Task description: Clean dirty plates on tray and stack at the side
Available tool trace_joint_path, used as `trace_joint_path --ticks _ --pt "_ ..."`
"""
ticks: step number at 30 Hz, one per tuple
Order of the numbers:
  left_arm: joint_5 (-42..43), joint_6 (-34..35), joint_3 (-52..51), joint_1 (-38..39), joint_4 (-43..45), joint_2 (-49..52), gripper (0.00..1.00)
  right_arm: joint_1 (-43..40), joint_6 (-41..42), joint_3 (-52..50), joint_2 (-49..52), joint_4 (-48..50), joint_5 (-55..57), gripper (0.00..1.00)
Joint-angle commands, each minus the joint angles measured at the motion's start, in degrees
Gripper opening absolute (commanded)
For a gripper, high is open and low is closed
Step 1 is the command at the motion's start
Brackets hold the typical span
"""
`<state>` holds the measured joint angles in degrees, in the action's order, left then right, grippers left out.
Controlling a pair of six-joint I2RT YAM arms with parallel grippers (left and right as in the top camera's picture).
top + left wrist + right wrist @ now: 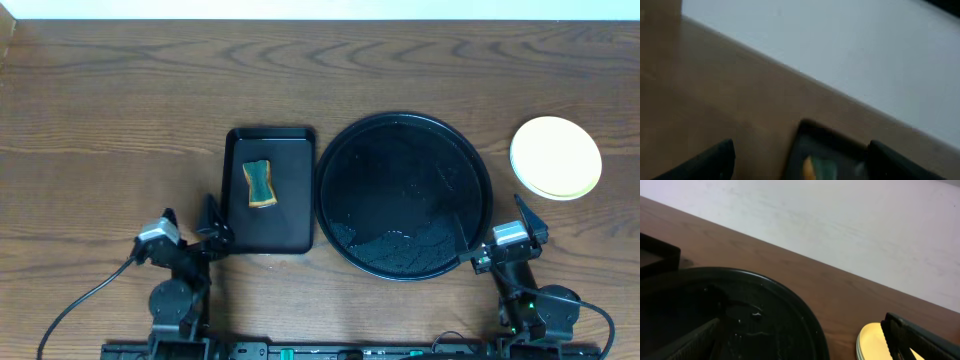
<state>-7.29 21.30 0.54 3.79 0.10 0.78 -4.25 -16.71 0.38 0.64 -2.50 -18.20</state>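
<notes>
Round tray [400, 180] holds only water beads, and the plates [556, 158] sit stacked on the bench [120, 100] just right of it (yellow on top), so the job looks done. Left end effector [188, 210] and right end effector [488, 210] hang at the near edge, fingers apart, empty. Next move: likely just parking. Dark wood grain, pale wall [840, 220] behind.

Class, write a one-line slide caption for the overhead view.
Plates stacked right of the wet round tray, sponge on the small tray, left claw and right claw open.
</notes>
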Motion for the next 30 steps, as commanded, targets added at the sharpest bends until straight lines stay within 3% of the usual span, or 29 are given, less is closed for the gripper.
trace_joint_path --ticks 1,4,30 --pt "1.8 -5.1 -0.3 -0.3 -3.9 -0.6 0.85 0.6 1.0 -0.1 -0.3 -0.3 0.2 0.99" --pt "3.2 -9.5 -0.3 -0.3 -4.0 -0.7 0.85 0.6 1.0 -0.1 -0.3 -0.3 0.2 0.99" --pt "3.2 -9.5 -0.3 -0.3 -4.0 -0.5 0.85 0.6 1.0 -0.1 -0.3 -0.3 0.2 0.99"
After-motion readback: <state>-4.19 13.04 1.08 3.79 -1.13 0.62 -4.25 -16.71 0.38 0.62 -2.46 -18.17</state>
